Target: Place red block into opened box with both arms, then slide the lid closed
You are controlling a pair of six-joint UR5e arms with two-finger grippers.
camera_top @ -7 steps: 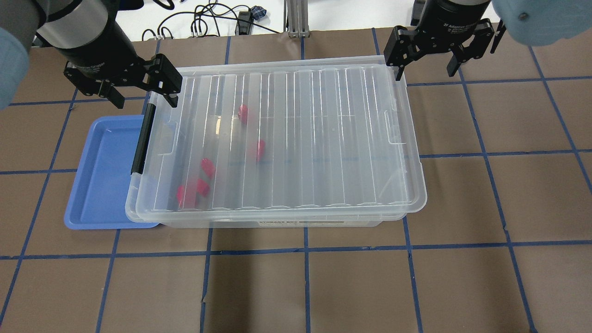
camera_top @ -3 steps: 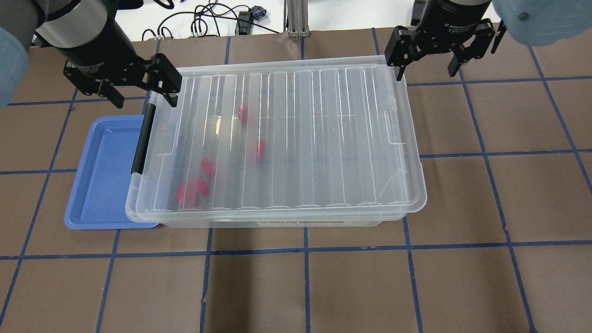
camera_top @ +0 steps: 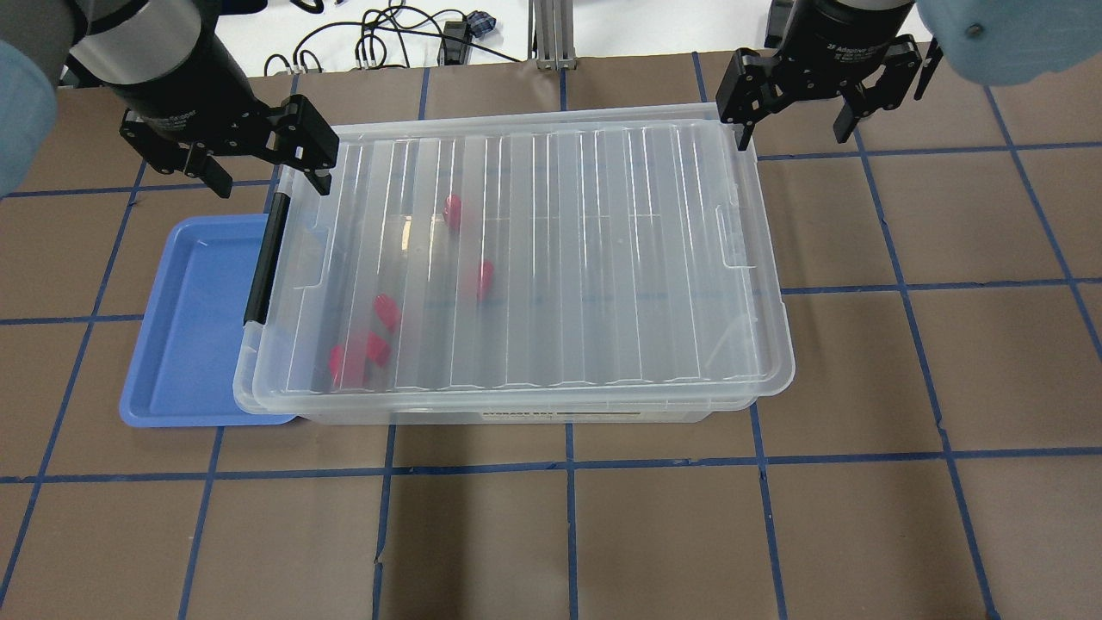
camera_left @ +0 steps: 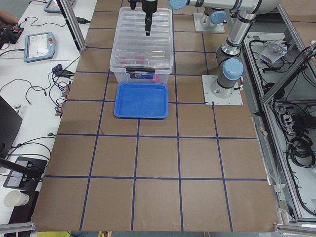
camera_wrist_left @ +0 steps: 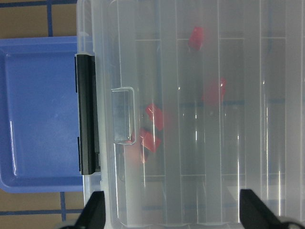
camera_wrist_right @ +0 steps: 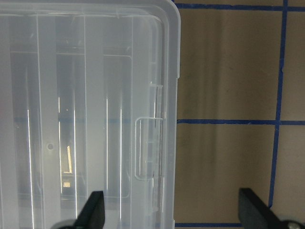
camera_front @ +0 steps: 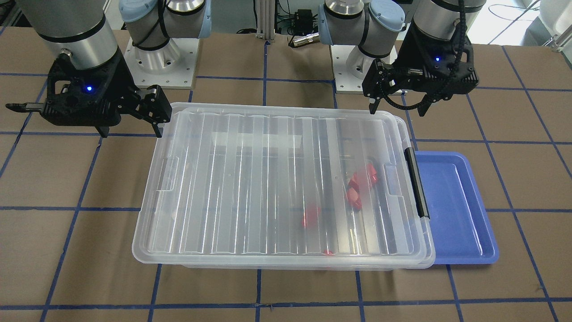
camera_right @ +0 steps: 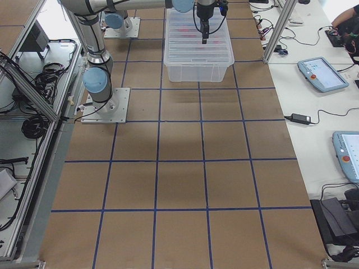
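Note:
The clear box stands mid-table with the ribbed lid lying flat over it. Several red blocks, such as one red block and another, lie inside toward the black latch end, blurred through the lid. My left gripper hangs open above the far corner at the latch end; its wrist view looks down on the latch and red blocks. My right gripper hangs open above the opposite far corner, over the lid's edge. Both hold nothing.
A shallow blue tray lies against the latch end, partly under the box's rim, with nothing in it. Cables lie on the white surface beyond the table's far edge. Brown mat with blue tape lines stretches in front of the box.
The left gripper has shifted slightly toward the table's far edge, still open. The right gripper, the lid and the blocks have not visibly moved.

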